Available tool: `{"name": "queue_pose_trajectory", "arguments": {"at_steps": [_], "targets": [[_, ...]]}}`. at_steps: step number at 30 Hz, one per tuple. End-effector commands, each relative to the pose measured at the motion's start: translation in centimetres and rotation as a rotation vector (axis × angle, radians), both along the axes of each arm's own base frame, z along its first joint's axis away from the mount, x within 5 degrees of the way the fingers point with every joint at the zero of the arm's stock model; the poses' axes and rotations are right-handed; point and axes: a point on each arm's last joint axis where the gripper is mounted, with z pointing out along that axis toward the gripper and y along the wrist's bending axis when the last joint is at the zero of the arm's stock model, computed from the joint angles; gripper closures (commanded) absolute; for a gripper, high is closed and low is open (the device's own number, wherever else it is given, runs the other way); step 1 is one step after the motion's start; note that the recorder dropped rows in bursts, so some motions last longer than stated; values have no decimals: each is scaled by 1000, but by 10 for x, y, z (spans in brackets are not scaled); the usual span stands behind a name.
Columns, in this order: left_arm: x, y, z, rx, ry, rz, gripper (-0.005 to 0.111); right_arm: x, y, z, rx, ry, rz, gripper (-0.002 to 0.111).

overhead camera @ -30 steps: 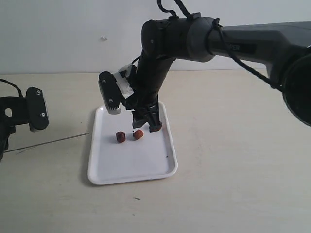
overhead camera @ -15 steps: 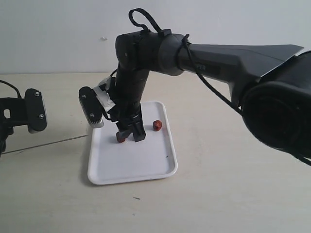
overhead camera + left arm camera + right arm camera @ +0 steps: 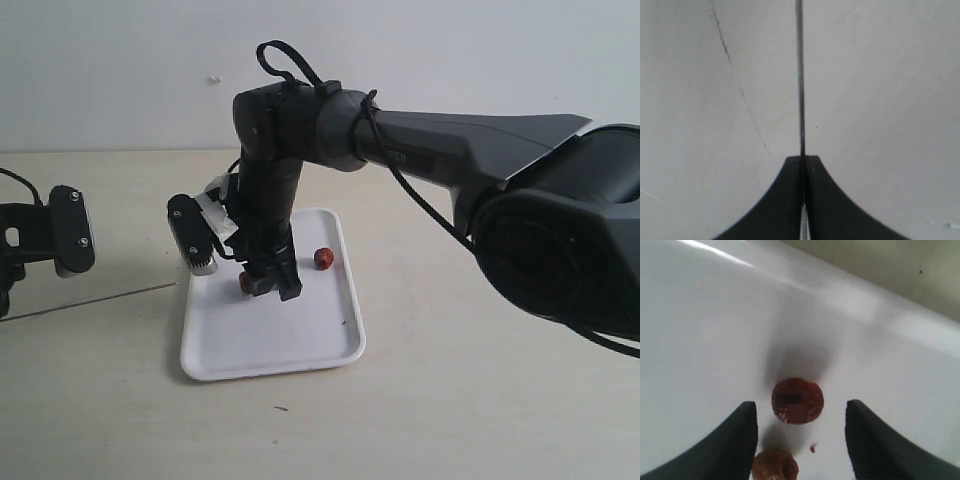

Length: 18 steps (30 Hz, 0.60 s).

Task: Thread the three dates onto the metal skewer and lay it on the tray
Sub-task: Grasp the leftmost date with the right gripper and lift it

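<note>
The white tray (image 3: 270,340) lies mid-table. My right gripper (image 3: 272,285) reaches across and hangs low over it, open. In the right wrist view its fingers (image 3: 740,440) stand either side of one reddish-brown date (image 3: 797,400), not touching it, and a second date (image 3: 775,466) lies close by one finger. In the exterior view one date (image 3: 246,284) peeks out beside the gripper and another date (image 3: 323,258) lies apart near the tray's right rim. My left gripper (image 3: 803,160) is shut on the metal skewer (image 3: 800,75) (image 3: 100,300), which stretches just above the table towards the tray.
The left arm's dark wrist block (image 3: 60,228) sits at the far left edge. The right arm's thick dark link (image 3: 460,120) spans the scene above the table. A few dark specks (image 3: 343,322) mark the tray. The table (image 3: 480,400) is pale wood.
My right gripper has moved left across the tray and come down over the two dates on its left side, uncovering a date near the right rim. The left arm and skewer have hardly moved.
</note>
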Motion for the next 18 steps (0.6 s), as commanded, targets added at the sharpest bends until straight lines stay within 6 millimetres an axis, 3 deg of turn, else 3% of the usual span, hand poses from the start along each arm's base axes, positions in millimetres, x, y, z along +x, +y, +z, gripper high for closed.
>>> {"name": "queue_pose_trajectory", "arguments": {"at_steps": [1, 8, 18], "targets": [[-1, 0, -1, -7, 10, 10, 107, 2, -1, 0, -6, -9, 0, 57], [-1, 0, -1, -7, 10, 10, 107, 2, 0, -16, -16, 12, -2, 57], [-1, 0, -1, -11, 12, 12, 107, 5, 2, -17, 8, -21, -6, 57]]}}
